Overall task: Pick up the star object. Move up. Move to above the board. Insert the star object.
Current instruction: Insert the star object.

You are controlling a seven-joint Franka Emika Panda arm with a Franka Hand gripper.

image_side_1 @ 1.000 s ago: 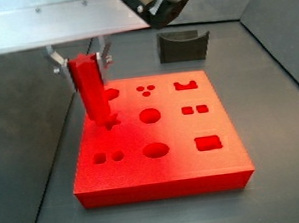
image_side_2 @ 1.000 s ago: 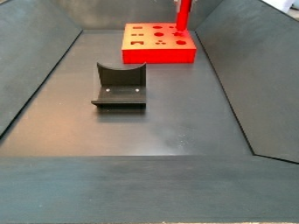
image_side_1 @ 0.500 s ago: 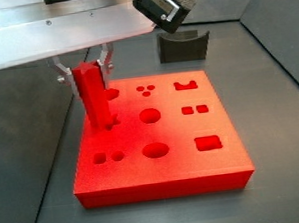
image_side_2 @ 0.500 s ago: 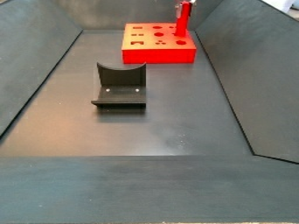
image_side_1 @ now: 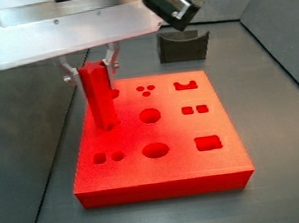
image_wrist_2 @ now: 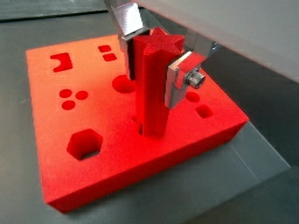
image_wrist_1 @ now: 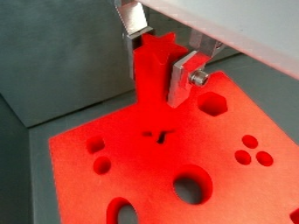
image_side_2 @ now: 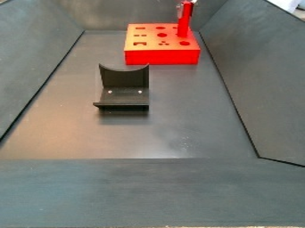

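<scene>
The star object (image_side_1: 100, 99) is a tall red peg with a star-shaped top, standing upright. Its lower end is over a recess near the left edge of the red board (image_side_1: 132, 172). My gripper (image_side_1: 93, 64) is shut on the peg's upper part. In both wrist views the silver fingers (image_wrist_1: 187, 77) (image_wrist_2: 184, 80) press the peg (image_wrist_1: 149, 80) (image_wrist_2: 149, 98) from two sides above the board (image_wrist_1: 140, 175) (image_wrist_2: 105, 114). In a side view the peg (image_side_2: 185, 27) stands at the board's (image_side_2: 149, 56) far right, with the gripper (image_side_2: 185, 7) at its top.
The dark fixture (image_side_1: 182, 47) stands on the grey floor behind the board, and it also shows in a side view (image_side_2: 121, 89) in front of the board. Sloping grey walls enclose the floor. Other recesses, among them circles, squares and a hexagon (image_wrist_2: 83, 143), dot the board's top.
The gripper and the peg have moved down. The peg's lower end now is closer to the board's recess.
</scene>
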